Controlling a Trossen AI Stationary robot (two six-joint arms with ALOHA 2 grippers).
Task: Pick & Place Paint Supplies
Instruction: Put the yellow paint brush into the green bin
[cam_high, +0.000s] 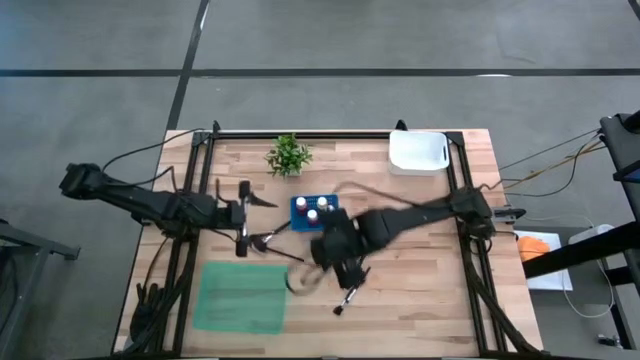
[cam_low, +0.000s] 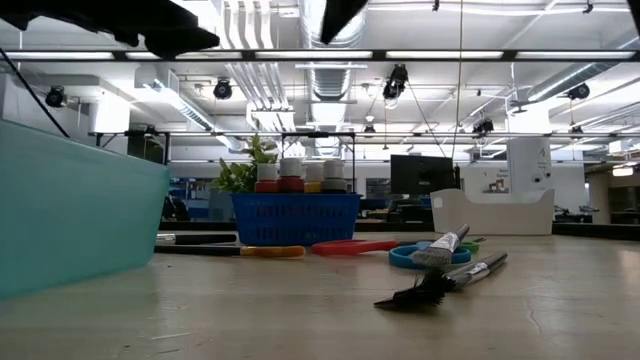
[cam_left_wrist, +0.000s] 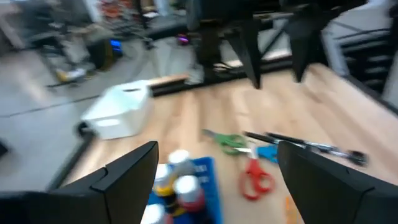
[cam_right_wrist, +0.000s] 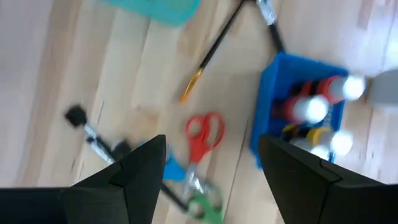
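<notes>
A blue basket (cam_high: 313, 210) holds several paint bottles (cam_right_wrist: 314, 109) with white caps. Red scissors (cam_right_wrist: 202, 134), blue scissors (cam_right_wrist: 169, 169) and green scissors (cam_right_wrist: 205, 205) lie flat on the wood next to it, with dark-handled brushes (cam_high: 350, 292) beside them. My right gripper (cam_right_wrist: 212, 140) hangs open above the scissors, near the basket (cam_right_wrist: 298, 124). My left gripper (cam_left_wrist: 216, 149) is open and held off the table to the left of the basket (cam_left_wrist: 202, 180), facing it.
A teal tray (cam_high: 240, 295) sits near the table's near-left corner. A white bin (cam_high: 418, 152) and a small potted plant (cam_high: 288, 155) stand along the far edge. A long brush (cam_right_wrist: 211, 50) lies between tray and basket. Bare wood (cam_high: 430, 290) spreads to the right.
</notes>
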